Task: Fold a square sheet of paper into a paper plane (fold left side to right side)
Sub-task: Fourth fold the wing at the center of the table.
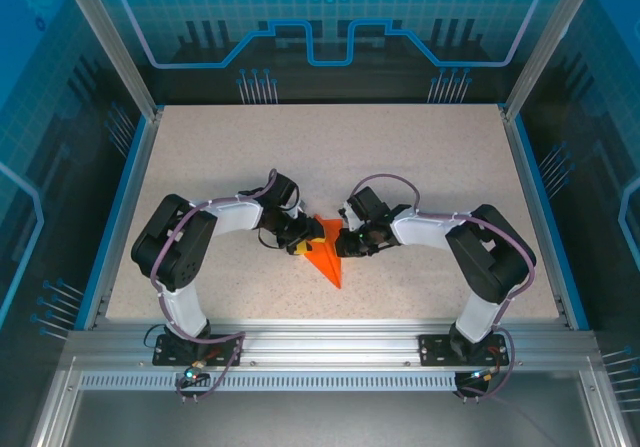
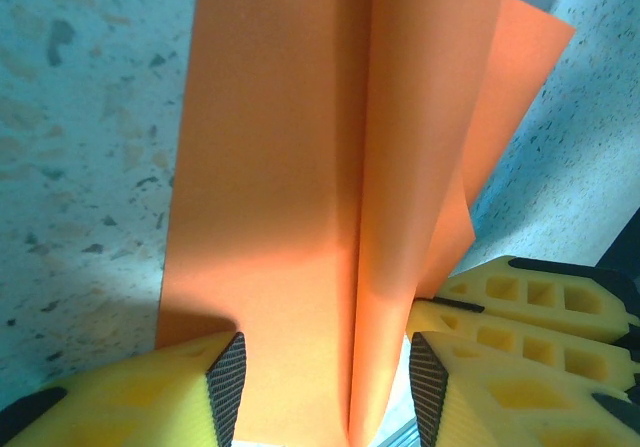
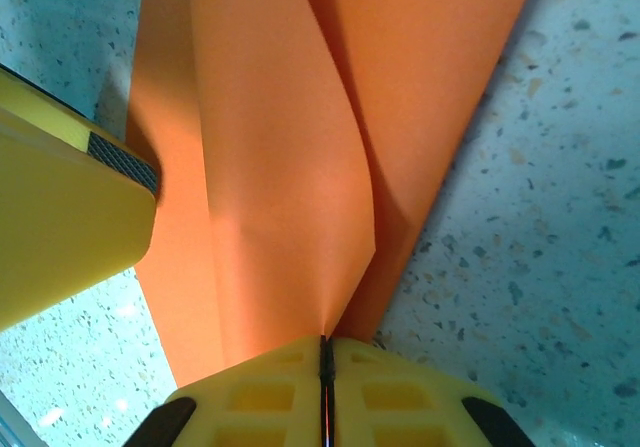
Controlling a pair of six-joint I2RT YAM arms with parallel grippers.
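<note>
Looking down from above, your paper plane sat around the middle of the speckled table, right between the two arms. It was bright orange and already a slim dart shape, with its pointy end aimed at the near edge. Up close it wasn't lying fully flat: one long crease ran down the middle and a flap stood up off the layers under it, with another corner poking out to one side. Your right gripper was clamped tight, yellow fingers pressed together with the raised flap's edge pinched in the seam between them. Your left gripper was roughly half spread, straddling the standing fold with its black pads either side of it. One pad sat over the flat layer with a clear gap to the crease. The other was just beside the flap, and I couldn't tell if it actually touched.
</note>
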